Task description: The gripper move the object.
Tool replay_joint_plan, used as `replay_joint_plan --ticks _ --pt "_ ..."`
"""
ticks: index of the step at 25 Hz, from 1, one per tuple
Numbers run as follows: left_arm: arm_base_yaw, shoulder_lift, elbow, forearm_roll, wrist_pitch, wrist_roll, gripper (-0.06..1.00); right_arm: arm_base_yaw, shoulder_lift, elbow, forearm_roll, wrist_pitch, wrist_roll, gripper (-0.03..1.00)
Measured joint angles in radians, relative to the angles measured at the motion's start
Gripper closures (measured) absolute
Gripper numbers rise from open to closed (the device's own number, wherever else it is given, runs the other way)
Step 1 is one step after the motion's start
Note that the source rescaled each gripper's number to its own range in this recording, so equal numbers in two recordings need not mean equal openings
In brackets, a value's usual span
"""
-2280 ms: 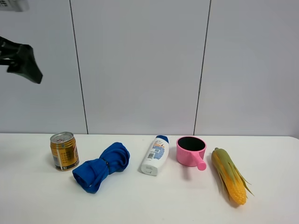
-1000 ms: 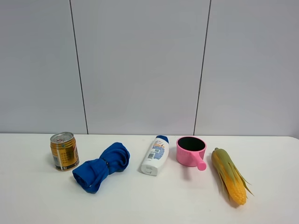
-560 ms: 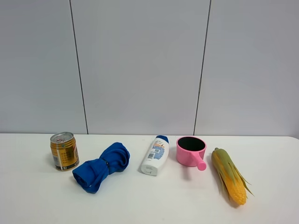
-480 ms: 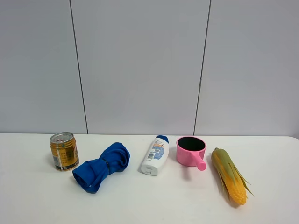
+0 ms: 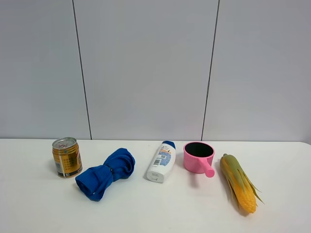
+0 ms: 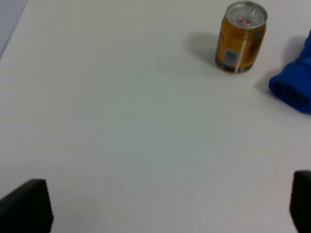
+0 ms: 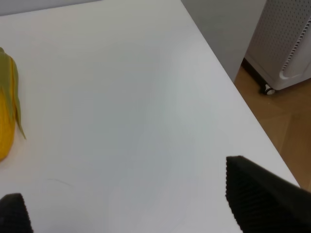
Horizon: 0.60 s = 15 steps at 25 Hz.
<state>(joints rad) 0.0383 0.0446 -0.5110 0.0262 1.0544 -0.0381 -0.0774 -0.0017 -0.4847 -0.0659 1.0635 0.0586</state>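
The gold-yellow can (image 5: 66, 157) stands upright at the left of the white table (image 5: 155, 213), just left of a blue cloth (image 5: 105, 173). In the left wrist view the can (image 6: 240, 38) stands far ahead of my left gripper (image 6: 165, 206). That gripper's two black fingertips (image 6: 26, 206) are wide apart with nothing between them. My right gripper (image 7: 131, 206) is also open and empty, over bare table near the corn (image 7: 6, 107). Neither gripper shows in the exterior high view.
A white shampoo bottle (image 5: 162, 161) lies in the middle, with a pink cup (image 5: 199, 158) with a handle to its right. A corn cob (image 5: 238, 182) lies at the far right. The table's right edge (image 7: 233, 92) drops to a wooden floor, where a white appliance (image 7: 286, 43) stands.
The black gripper that hung at the upper left of the exterior high view 2.3 s ago has gone out of that view. The objects on the table have not moved.
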Motion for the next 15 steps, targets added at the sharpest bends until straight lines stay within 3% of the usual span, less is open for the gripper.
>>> replay_joint_plan --ticks 15 --pt "0.000 -0.050 0.002 -0.001 0.000 0.001 -0.04 0.000 0.000 0.000 0.000 0.000 0.000 -0.03"
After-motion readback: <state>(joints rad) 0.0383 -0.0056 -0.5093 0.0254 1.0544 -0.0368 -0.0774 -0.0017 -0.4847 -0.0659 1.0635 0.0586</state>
